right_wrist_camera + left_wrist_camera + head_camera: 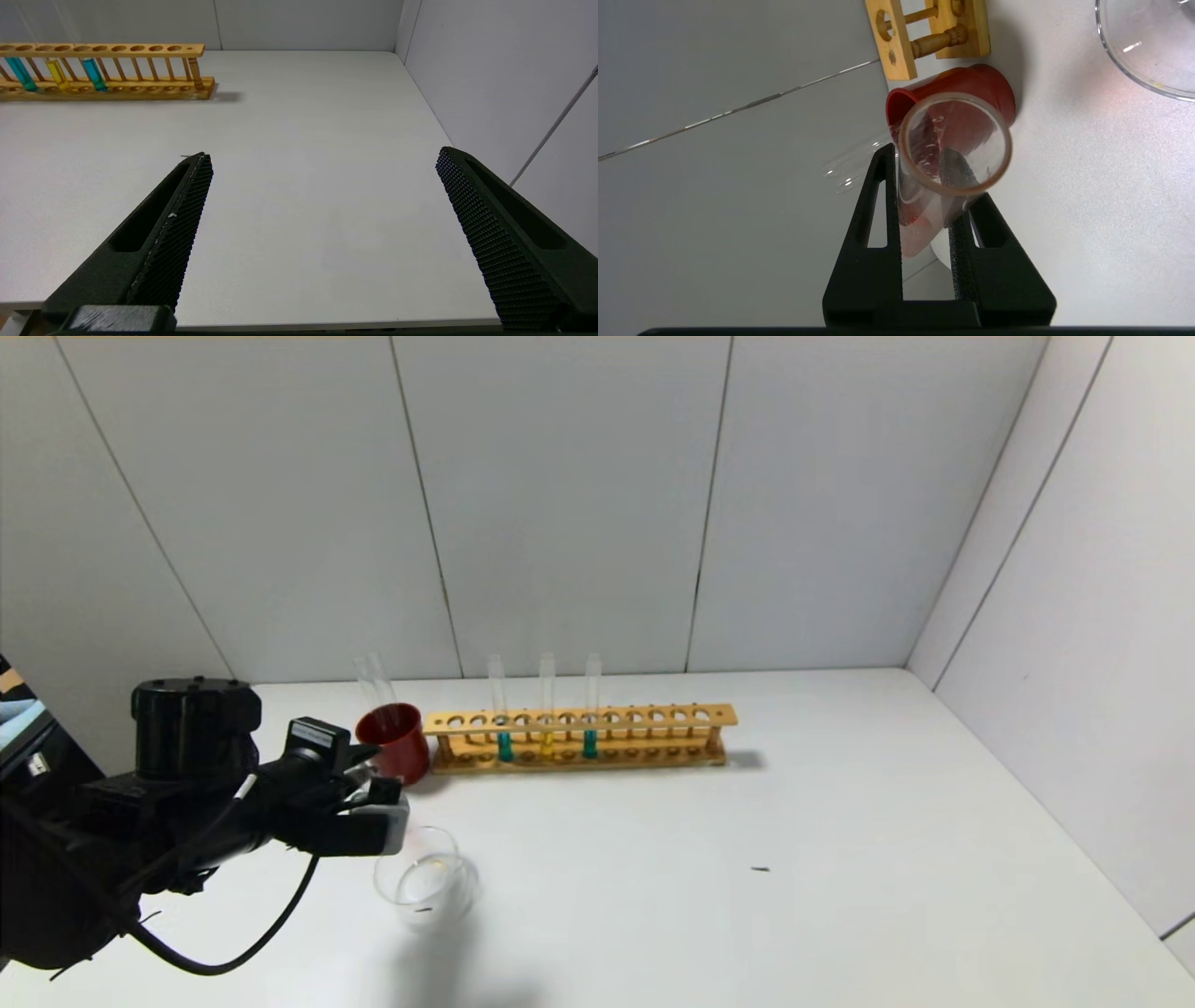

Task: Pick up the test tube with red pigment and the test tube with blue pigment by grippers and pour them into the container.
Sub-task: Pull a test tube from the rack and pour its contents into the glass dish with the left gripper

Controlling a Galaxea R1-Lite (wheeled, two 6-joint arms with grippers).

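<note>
My left gripper is shut on the test tube with red pigment. The tube's open mouth faces the wrist camera, and red liquid wets its inner wall and pools low between the fingers. In the head view the gripper hovers just left of the container, a clear glass dish, close to its rim; the tube itself hardly shows there. Two test tubes with blue pigment stand upright in the wooden rack. My right gripper is open and empty above the table's near edge.
A yellow-liquid tube stands between the two blue ones. A dark red cup with empty clear tubes sits at the rack's left end. White walls close in the table at the back and right.
</note>
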